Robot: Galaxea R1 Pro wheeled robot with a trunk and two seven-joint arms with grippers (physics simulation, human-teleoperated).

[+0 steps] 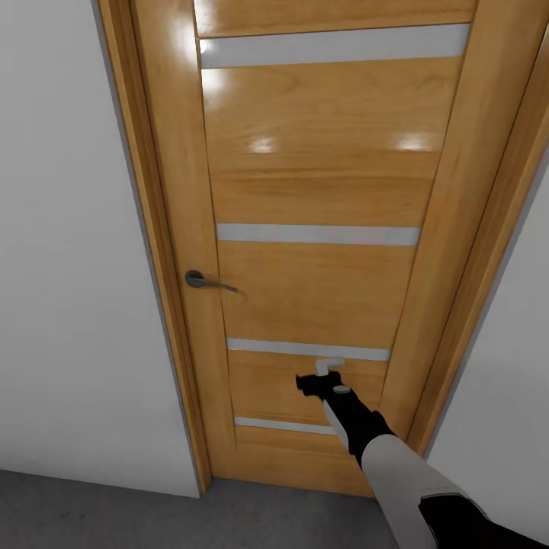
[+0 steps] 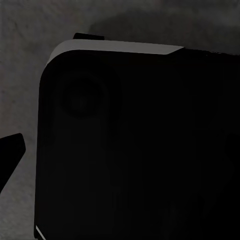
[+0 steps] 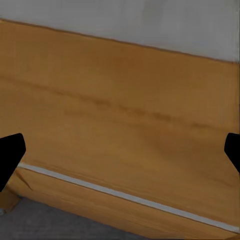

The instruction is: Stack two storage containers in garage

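Observation:
The two storage containers are out of view. A closed orange-brown wooden door (image 1: 320, 191) with pale horizontal strips stands right in front of me. My right arm reaches out to its lower panel, where my right gripper (image 1: 319, 376) hangs at or just short of the wood. Seen from the right wrist, the door panel (image 3: 120, 110) is very close and the right fingertips (image 3: 10, 155) stand far apart, open and empty. In the left wrist view one dark fingertip (image 2: 10, 150) of the left gripper sits out at the picture's edge beside my dark body (image 2: 130, 150), over grey floor.
A dark metal lever handle (image 1: 204, 282) sits on the door's left side, well above and left of my right gripper. White walls (image 1: 69, 267) flank the wooden door frame (image 1: 152, 252). Dark grey floor (image 1: 99, 511) runs along the bottom.

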